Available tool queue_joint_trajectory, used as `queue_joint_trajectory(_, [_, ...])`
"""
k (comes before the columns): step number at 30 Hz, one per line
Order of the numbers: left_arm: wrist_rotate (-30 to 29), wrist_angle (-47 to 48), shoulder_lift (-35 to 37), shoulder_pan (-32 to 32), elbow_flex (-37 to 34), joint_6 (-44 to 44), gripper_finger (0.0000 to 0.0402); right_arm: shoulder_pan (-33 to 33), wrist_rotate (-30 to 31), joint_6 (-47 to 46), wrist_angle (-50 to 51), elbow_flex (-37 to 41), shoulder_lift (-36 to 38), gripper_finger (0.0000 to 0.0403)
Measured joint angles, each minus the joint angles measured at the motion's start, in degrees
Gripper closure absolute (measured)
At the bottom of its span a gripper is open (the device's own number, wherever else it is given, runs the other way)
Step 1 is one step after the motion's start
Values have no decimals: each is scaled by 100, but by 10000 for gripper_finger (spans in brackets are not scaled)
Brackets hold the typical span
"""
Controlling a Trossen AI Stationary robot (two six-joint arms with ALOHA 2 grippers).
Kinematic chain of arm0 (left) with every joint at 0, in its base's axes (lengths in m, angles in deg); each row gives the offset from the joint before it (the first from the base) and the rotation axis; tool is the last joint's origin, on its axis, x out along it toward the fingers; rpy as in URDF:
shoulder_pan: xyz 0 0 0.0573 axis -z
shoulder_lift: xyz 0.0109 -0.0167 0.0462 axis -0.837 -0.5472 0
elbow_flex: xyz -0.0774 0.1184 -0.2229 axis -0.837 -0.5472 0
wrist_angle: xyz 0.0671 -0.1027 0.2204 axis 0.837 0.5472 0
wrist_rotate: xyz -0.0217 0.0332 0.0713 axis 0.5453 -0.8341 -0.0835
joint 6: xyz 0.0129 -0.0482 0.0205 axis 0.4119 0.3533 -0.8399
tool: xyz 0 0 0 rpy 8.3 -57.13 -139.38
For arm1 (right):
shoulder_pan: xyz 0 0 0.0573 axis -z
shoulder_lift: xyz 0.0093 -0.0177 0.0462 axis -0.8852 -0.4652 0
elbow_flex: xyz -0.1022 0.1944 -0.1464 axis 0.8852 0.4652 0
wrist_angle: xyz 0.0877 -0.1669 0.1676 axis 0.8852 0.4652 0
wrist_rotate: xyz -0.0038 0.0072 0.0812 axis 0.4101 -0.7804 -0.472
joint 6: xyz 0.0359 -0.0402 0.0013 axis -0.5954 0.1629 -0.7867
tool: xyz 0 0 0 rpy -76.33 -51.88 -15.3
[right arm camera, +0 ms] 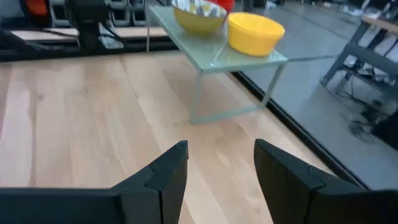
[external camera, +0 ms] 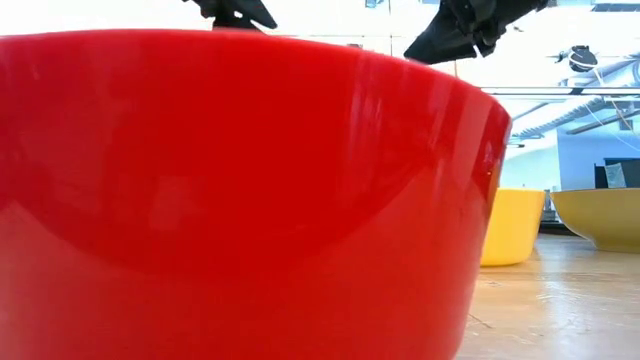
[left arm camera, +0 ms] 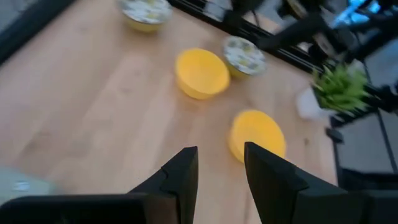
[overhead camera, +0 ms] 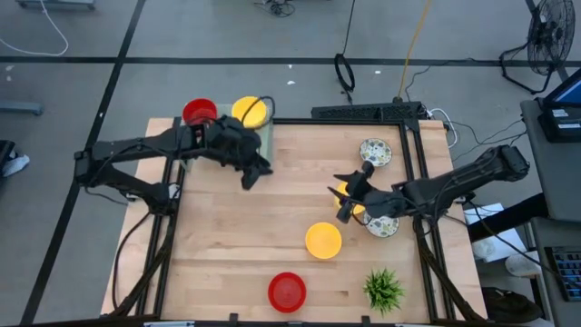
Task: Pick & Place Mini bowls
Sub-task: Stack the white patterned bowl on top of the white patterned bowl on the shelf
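A red bowl (external camera: pixel 240 190) blocks most of the low view, and a green plant (overhead camera: pixel 383 289) sits near-right on the wooden table (overhead camera: pixel 227 236). Left gripper (overhead camera: pixel 251 173) and right gripper (overhead camera: pixel 343 195) hover with jaws parted, empty, above the table.

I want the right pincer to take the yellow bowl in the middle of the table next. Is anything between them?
Nothing visible. The right pincer hangs open just above the yellow bowl, with only bare table between them.

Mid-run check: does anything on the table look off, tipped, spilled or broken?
Nothing looks spilled or broken. One oddity: the red bowl at the table edge, beside the plant, sits right in front of the low camera. It fills most of that view and hides nearly everything behind it.
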Motion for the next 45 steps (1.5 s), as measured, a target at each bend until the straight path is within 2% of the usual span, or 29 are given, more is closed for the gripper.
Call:
queue_joint_trajectory(3, [0,-4,0,316,0,0,270,140,-191,-555,938,-269,0,232])
queue_joint_trajectory(10, [-5,-99,0,914,0,111,270,879,-1110,-2281,3443,-667,-281,232])
queue_joint_trajectory(14, [-188,-139,0,1159,0,119,270,1424,-1557,-2919,4173,-687,-498,232])
queue_joint_trajectory(16, [-338,-140,-2,1247,0,128,270,1688,-1578,-3096,4388,-686,-616,232])
queue_joint_trajectory(27, [-472,-144,-4,1634,0,213,270,3031,-1576,-3036,4532,-680,-1331,232])
queue_joint_trajectory(33, [-517,-142,-4,1797,0,216,270,3671,-2009,-2992,4470,-680,-1829,232])
queue_joint_trajectory(45, [-515,-136,-4,2062,0,-35,270,4256,-1995,-2040,3789,-678,-2500,232])
